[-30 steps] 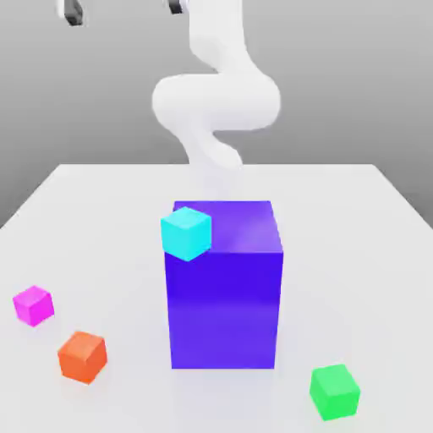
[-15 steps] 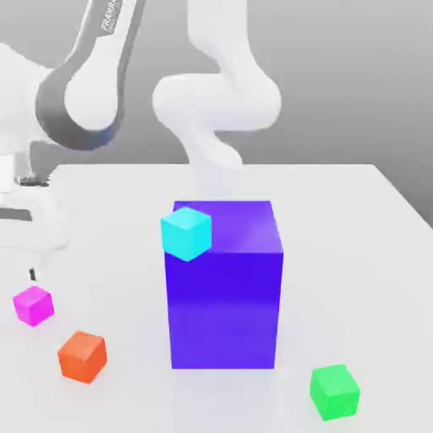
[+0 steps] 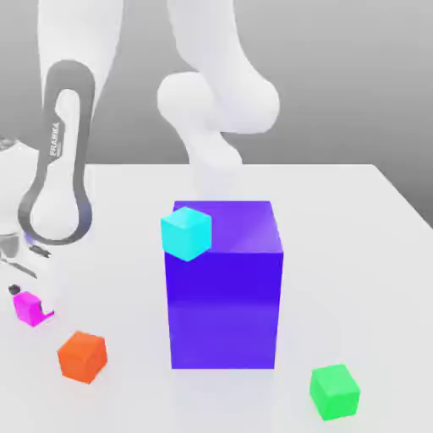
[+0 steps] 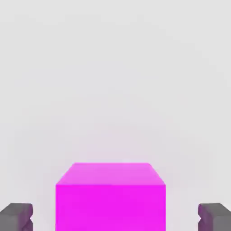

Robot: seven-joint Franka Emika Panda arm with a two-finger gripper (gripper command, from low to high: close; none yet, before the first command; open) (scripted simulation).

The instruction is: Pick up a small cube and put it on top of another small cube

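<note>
- Far on the exterior view's left, the gripper point(image 3: 24, 292) is down at the table point(image 3: 380, 254), sitting right over the pink cube point(image 3: 32, 308). The white arm point(image 3: 63, 152) drops to it from above.
- The pink cube is tiny, bright magenta, flat-shaded with sharp edges and a lighter top face. It rests on the table near the left edge.
- In the hand view the pink cube point(image 4: 110, 198) sits square between the two dark grey fingertips point(image 4: 17, 216). There's a clear gap on each side, so the jaws are partly open and not gripping anything.
- Just right of it and nearer the camera is an orange cube point(image 3: 83, 356), about the same size, on the table and apart from the pink one.
- In the middle stands a big blue-purple block point(image 3: 224, 296), way bigger than any of the cubes.
- A cyan cube point(image 3: 186, 232) sits at the block's top left front corner.
- Near the front right, a green cube point(image 3: 335, 391) sits on the table, well apart from the rest.
</note>
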